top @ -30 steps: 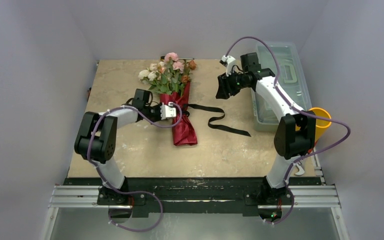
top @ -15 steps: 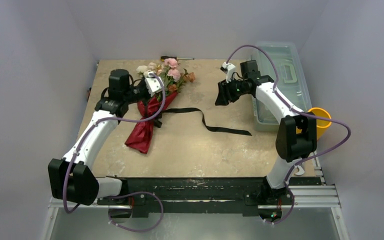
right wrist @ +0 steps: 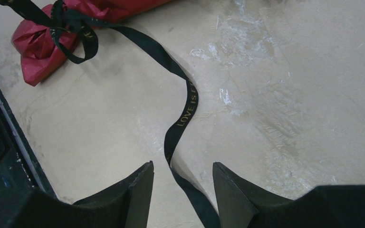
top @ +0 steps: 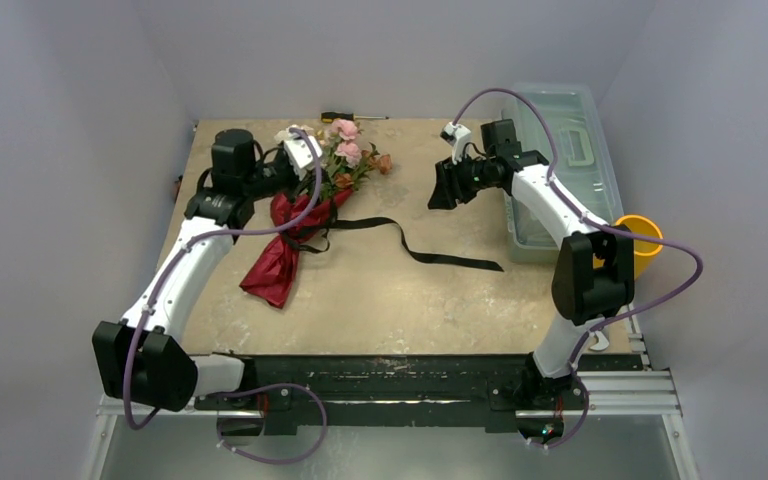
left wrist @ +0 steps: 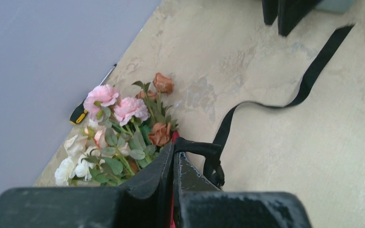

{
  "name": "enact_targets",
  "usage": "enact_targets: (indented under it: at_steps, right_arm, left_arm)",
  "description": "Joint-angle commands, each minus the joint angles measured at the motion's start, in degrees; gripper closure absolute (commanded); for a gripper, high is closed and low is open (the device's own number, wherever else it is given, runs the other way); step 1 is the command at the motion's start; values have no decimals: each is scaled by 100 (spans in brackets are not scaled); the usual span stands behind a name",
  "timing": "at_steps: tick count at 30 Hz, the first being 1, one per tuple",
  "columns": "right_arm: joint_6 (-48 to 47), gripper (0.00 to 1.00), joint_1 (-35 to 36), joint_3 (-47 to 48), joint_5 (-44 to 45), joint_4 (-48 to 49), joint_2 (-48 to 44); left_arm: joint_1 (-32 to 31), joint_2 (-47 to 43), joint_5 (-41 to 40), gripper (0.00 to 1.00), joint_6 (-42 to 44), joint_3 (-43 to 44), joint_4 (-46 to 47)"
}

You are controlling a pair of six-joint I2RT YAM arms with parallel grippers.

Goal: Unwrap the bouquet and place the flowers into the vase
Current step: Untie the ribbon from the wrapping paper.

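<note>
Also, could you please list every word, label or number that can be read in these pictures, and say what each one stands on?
"LOVE IS": gold capitals on the black ribbon, seen in the right wrist view; the lettering runs on after that, but the next letters cannot be made out.
More gold lettering on the same ribbon's loops beside the maroon paper: too small to read.
No other text is readable in any view.

Left gripper (top: 312, 178) on bouquet (top: 280, 255), black ribbon (top: 401, 236) alongside, vase (top: 644, 236) far right
</note>
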Motion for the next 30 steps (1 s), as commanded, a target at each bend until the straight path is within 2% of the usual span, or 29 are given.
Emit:
enact_targets:
  at_steps: [1,3,6,10,13,17,21,24,25,27,28,30]
  right_arm:
    - [41,47,26,146,-229,96,-120]
    - [126,47,19,147,-259,144,-102]
    - [201,47,34,182,-282,168,-69]
    - [157,47,32,217,-279,118,-92]
    - [83,47,32,177,-266,75,-123]
    - [38,47,27,110,-256,48,-142]
    - [33,47,30,98,-256,30,-143]
    - [27,47,35,90,-256,19,-150]
    - [28,47,30,79,-256,23,-159]
    - [32,47,28,36,-264,7,-169]
    - [36,47,29,23,-271,-2,-177]
    - [31,47,29,-13,-281,-22,-193]
  left_arm:
    - [-119,132,71,100,-1136,978,698]
    - [-3,306,-388,100,-1801,1431,829]
    - [385,626,-1622,100,-2256,2005,408]
    - [1737,856,-2665,100,-2597,1985,178]
    - [2288,1001,-3449,100,-2280,1822,191]
    - [2480,1284,-4449,100,-1578,1676,244]
    - [2574,1633,-5008,100,-1191,1582,139]
    - [2591,1727,-5024,98,-890,1392,43]
    - [2586,1705,-4968,95,-855,1295,54]
    - [2592,1724,-4715,82,-694,1177,-123]
    - [2588,1740,-4521,68,-661,1183,-296]
    - [2593,1773,-4078,34,-414,1170,-677]
